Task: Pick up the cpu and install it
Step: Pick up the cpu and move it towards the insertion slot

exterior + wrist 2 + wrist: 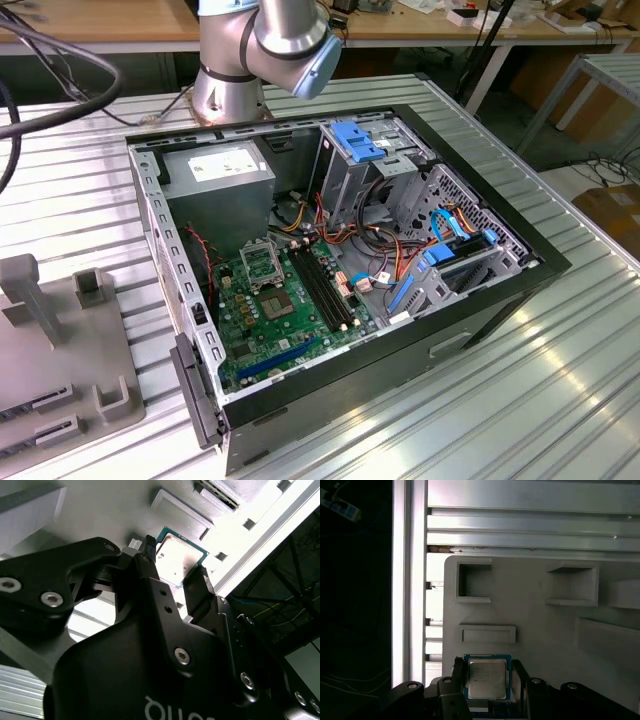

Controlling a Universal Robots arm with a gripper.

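The cpu (486,679) (179,560) is a small square chip with a silvery face and a green rim. It sits between the two black fingers of my gripper (489,676) (177,560), and both fingers touch its opposite edges. Behind it lies a pale grey tray (535,625) (120,510) with moulded recesses. Whether the chip rests on the tray or hangs just above it I cannot tell. In the exterior view the open computer case (330,260) lies on its side, with the metal-framed socket (262,262) on the green motherboard (290,310).
The grey tray (60,350) with upright blocks lies at the exterior view's left on the ribbed aluminium table (520,380). The arm's base (240,70) stands behind the case. Cables, a drive cage and blue clips crowd the case's far side. The table edge (410,580) runs close beside the tray.
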